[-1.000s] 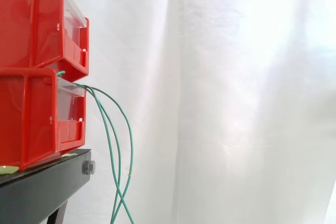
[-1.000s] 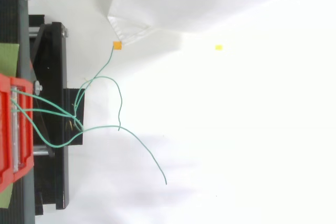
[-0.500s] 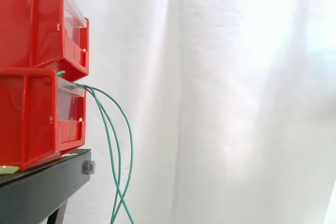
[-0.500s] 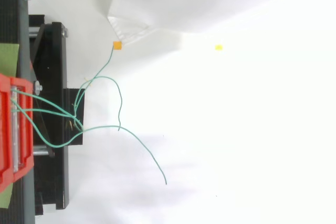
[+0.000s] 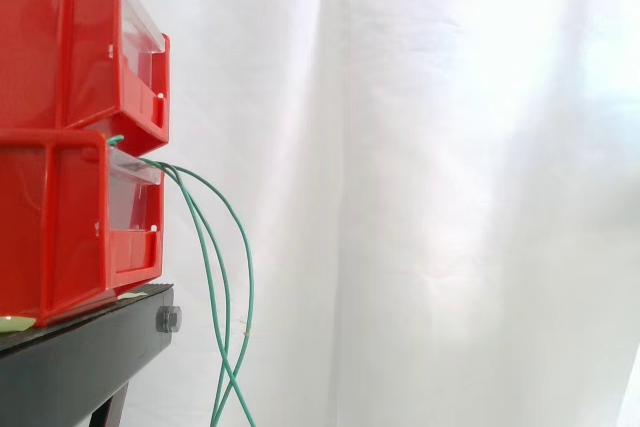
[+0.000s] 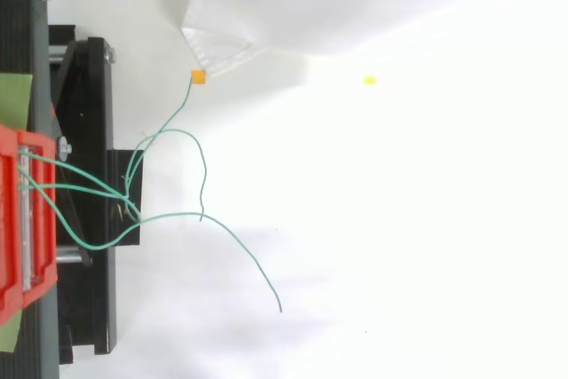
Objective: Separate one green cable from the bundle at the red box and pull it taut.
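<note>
a: green wire, several strands of it. the green cables [image 6: 127, 191] leave the front of the lower red box [image 5: 60, 217], cross in a knot just off the black stand [image 5: 90, 357], then fan apart before the white curtain [image 5: 450, 197].

b: and the hand?

a: one cannot tell whether it is open, closed or gripping anything. nothing touches the cables.

b: why do they hang so?

a: slack. in the side view three of them arch out from under the upper red box [image 5: 70, 37] and droop below the stand, crossing low down. that is the face of the boxes turned toward the edge the arm comes in by, so the cables lie on the hand's near side and the boxes on its far side.

b: which strand suits it?

a: likely the long strand [image 6: 251, 256]. its loose end runs farthest out from the knot, well apart from the rest, so it would be nearest an arriving hand. another strand ends at an orange tag [image 6: 199, 78], and a third curls back.

b: progress?

a: none, by the look of it. no strand is separated or taut.
</note>
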{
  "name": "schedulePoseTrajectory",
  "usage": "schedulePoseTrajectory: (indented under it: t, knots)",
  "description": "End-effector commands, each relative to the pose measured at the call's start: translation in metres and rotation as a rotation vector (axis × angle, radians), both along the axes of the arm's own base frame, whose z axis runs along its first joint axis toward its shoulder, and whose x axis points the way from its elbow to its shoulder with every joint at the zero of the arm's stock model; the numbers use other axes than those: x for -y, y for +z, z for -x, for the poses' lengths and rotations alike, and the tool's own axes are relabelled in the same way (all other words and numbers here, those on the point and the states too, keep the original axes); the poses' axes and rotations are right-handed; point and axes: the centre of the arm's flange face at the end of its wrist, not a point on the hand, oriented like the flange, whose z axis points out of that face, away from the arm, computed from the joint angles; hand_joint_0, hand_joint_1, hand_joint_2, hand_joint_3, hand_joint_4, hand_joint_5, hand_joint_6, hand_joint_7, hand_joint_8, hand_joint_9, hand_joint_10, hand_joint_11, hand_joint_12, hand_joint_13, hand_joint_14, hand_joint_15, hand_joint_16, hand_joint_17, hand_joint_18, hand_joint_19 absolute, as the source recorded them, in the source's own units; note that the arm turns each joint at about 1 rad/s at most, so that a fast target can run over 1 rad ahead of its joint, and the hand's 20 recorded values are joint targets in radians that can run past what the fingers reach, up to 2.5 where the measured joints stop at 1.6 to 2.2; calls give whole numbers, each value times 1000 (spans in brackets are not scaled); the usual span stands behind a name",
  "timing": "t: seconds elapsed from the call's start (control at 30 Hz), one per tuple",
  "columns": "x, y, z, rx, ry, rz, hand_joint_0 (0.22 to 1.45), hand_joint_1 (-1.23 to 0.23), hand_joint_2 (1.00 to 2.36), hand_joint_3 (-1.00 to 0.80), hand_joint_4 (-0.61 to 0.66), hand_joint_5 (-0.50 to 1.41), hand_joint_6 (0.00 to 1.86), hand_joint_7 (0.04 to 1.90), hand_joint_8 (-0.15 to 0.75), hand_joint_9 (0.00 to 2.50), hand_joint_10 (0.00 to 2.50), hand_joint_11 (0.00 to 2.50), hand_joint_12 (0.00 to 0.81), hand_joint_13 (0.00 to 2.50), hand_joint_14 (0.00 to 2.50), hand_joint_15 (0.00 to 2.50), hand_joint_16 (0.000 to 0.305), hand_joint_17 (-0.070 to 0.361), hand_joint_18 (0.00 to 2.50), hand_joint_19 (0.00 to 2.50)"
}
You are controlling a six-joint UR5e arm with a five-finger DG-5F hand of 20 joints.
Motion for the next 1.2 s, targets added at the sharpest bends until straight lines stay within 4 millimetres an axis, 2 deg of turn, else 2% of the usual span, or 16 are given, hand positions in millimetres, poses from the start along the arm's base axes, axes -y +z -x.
schedulePoseTrajectory:
  t: [0.0, 0.2, 0.33, 1.17]
  knots:
    - [0, 0, 0, 1, 0, 0, 471, -738, 1000, -500, 222, -143, 502, 718, 369, 1166, 22, 729, 499, 1112, 16, 701, 34, 77, 466, 814]
    - [0, -1, 0, -1, 0, 0, 468, -736, 1000, -500, 226, -137, 503, 819, 357, 1145, 22, 736, 521, 1148, 16, 704, 36, 80, 514, 810]
    - [0, 0, -1, 1, 0, 0, 469, -730, 1000, -500, 217, -140, 503, 784, 371, 1150, 21, 738, 513, 1086, 16, 705, 34, 77, 441, 807]
    - [0, 1, 0, 1, 0, 0, 469, -722, 1000, -500, 222, -143, 502, 788, 368, 1132, 22, 732, 526, 1087, 16, 692, 35, 78, 439, 801]
